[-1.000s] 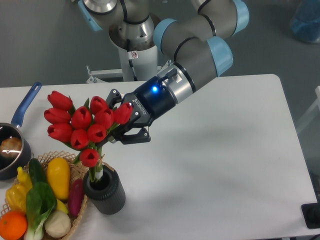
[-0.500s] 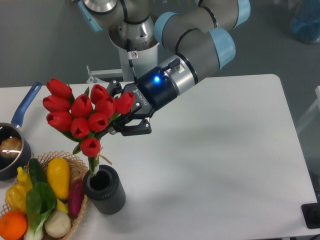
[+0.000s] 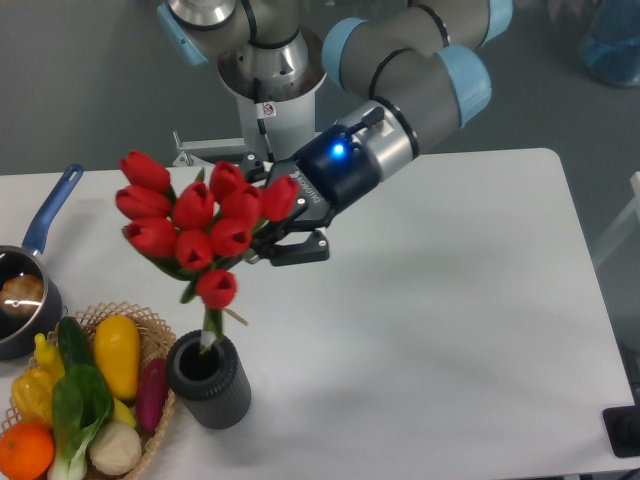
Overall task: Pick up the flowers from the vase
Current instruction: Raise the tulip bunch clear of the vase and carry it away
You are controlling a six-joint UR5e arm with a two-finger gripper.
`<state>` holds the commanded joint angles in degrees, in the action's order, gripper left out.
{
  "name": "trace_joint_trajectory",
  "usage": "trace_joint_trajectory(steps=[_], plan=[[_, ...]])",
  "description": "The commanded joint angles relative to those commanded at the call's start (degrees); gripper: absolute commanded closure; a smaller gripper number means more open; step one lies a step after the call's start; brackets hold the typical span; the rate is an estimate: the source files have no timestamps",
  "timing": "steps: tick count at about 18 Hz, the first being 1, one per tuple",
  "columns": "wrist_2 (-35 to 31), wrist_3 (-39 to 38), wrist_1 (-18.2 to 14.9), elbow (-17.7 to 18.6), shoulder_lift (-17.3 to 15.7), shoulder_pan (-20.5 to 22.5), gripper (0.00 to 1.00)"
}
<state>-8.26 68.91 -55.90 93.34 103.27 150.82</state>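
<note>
Here, in the one fixed view, the gripper [image 3: 262, 243] is closed on the flowers [image 3: 200, 222], clamping the bunch just behind the blooms and holding it tilted above the table [image 3: 450, 300]. The pale stem ends hang at the mouth of the vase [image 3: 210, 380]; whether they are inside it or just above cannot be told. The vase stands upright at the table's near left, touching or just beside a wicker basket [image 3: 150, 420] of vegetables, with a yellow one, a purple one and an orange among them. A dark saucepan [image 3: 25, 300] with a blue handle sits at the left edge, partly cut off. The gripper's fingers are mostly hidden by the tulip heads. About nine red blooms can be counted, one vase, one basket and one saucepan.
</note>
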Motion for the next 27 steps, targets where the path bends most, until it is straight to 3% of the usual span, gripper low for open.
trace_joint_trajectory(steps=[13, 27], plan=[[-0.4, 0.5, 0.3, 0.0, 0.0, 4.6, 0.71], [-0.5, 0.9, 0.3, 0.8, 0.1, 6.1, 0.71]])
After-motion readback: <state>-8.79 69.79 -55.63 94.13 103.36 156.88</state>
